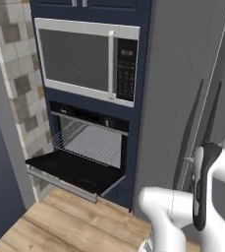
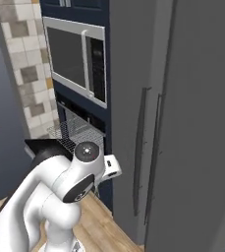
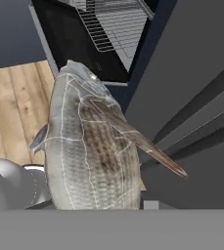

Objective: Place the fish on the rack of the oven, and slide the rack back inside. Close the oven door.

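Clamped on the fish (image 3: 91, 151) is how we read our jaws: in the hand view its grey-silver body rises from the bottom centre, right where the fingertips would be, long axis running up the frame with the head toward the upper left and a fin trailing to the lower right. Beyond its head, in the upper centre of that view, lies the rack (image 3: 114, 27) above the oven door (image 3: 72, 44), so the rack sits ahead of the jaws, roughly along the fish's own axis. In the left base view the oven (image 1: 92, 142) stands at centre left under the microwave (image 1: 87, 59); its door (image 1: 72, 170) lies folded down and flat, and the rack (image 1: 87, 142) looks pulled partway out over it. Our arm bulks in the lower right of that frame, well apart from the oven, beside the fridge (image 1: 192, 88). In the right base view the arm fills the lower left, with the rack (image 2: 74, 130) and door edge just behind its elbow; the gripper itself we cannot make out there. We judge the fish has yet to reach the rack, and the carry must go forward toward the open cavity.
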Available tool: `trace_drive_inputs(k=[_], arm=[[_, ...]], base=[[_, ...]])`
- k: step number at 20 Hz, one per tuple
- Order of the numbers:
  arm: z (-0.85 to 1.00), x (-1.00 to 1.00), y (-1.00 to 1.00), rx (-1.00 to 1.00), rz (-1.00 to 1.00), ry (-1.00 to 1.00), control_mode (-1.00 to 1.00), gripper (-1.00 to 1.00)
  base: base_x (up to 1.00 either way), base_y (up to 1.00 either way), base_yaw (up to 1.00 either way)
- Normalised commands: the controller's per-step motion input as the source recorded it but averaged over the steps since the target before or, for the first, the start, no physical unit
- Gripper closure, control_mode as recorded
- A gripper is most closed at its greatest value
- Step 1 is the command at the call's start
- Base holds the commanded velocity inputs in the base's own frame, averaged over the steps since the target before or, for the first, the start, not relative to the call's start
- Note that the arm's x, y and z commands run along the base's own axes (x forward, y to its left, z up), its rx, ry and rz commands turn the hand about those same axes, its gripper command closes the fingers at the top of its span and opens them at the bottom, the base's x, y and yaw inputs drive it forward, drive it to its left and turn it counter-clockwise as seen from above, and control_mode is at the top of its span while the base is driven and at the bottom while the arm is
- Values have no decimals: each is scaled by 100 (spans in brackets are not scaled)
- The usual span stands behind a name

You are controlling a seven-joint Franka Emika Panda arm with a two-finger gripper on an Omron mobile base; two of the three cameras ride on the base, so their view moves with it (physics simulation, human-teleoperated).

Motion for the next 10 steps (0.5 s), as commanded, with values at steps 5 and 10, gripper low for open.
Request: trace_drive_inputs(k=[5,10], arm=[[0,0,0,0,0,0,100,100],[0,0,0,0,0,0,100,100]], base=[[54,2,28],[75,3,24]])
